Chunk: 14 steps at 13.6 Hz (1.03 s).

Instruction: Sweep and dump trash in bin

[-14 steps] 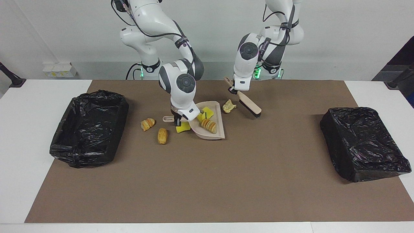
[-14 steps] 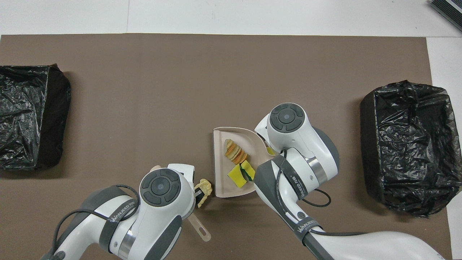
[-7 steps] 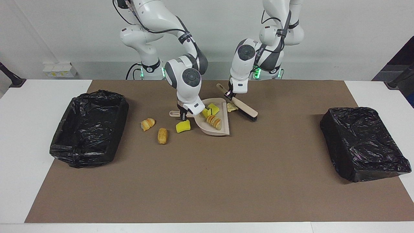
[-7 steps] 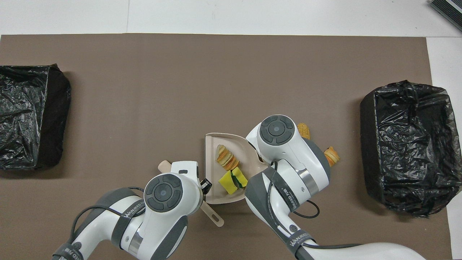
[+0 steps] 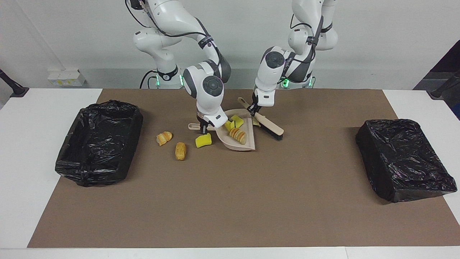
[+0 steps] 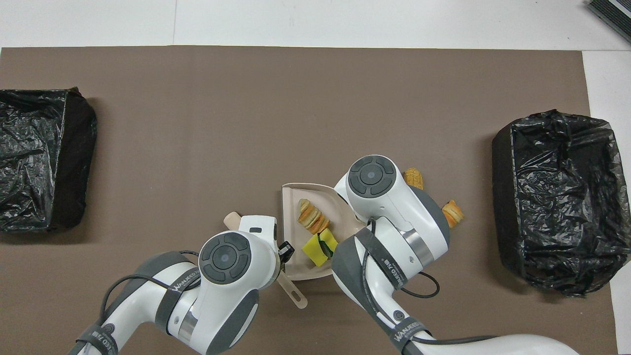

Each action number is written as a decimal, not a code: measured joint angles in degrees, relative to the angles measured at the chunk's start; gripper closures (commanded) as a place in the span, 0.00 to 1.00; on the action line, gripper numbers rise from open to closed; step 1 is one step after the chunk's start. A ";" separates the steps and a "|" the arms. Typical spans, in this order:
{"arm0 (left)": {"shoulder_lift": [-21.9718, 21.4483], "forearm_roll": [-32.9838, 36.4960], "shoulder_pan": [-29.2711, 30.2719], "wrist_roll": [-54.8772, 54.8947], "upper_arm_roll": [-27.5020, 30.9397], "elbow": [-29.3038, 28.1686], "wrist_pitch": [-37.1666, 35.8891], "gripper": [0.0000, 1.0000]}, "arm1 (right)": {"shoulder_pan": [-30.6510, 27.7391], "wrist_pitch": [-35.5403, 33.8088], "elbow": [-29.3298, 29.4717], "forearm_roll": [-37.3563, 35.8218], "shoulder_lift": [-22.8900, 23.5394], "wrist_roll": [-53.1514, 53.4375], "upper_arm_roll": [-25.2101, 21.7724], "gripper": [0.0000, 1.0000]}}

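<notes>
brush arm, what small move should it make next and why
Probably a short push of the brush toward the dustpan. The left gripper is shut on the brush handle, its bristles beside the pan's open edge with a pale scrap between them. The right gripper is shut on the pan handle, so the pan should stay put as the scrap goes in.
</notes>
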 measured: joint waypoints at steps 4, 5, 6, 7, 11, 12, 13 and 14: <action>0.00 0.00 0.02 3.69 0.37 1.64 -5.39 1.00 | 0.02 -3.60 1.70 -4.65 -1.46 0.02 -0.24 1.00; -0.03 0.00 0.02 4.53 0.35 1.77 -5.63 1.00 | 0.14 -3.94 1.46 -6.59 -1.84 0.02 -0.13 1.00; -0.05 0.01 0.02 6.07 0.32 1.78 -5.86 1.00 | 0.45 -4.32 1.14 -7.61 -2.05 0.02 -0.08 1.00; -0.08 0.01 0.02 7.96 0.32 1.80 -6.42 1.00 | 0.86 -4.51 0.79 -8.04 -2.12 0.21 -0.07 1.00; -0.49 1.30 0.02 15.05 0.41 1.93 -9.52 1.00 | 3.22 -4.43 -1.06 -8.33 -2.16 3.00 0.07 1.00; -0.51 1.77 0.02 17.02 0.43 2.00 -10.45 1.00 | 3.80 -4.22 -1.54 -8.33 -2.16 3.74 0.13 1.00; -0.65 2.00 0.06 19.19 0.49 2.15 -12.27 1.00 | 4.04 -4.08 -1.86 -8.33 -2.17 4.08 0.18 1.00; -0.98 2.14 0.11 20.87 0.57 2.21 -13.94 1.00 | 4.02 -3.99 -1.96 -8.33 -2.17 4.10 0.19 1.00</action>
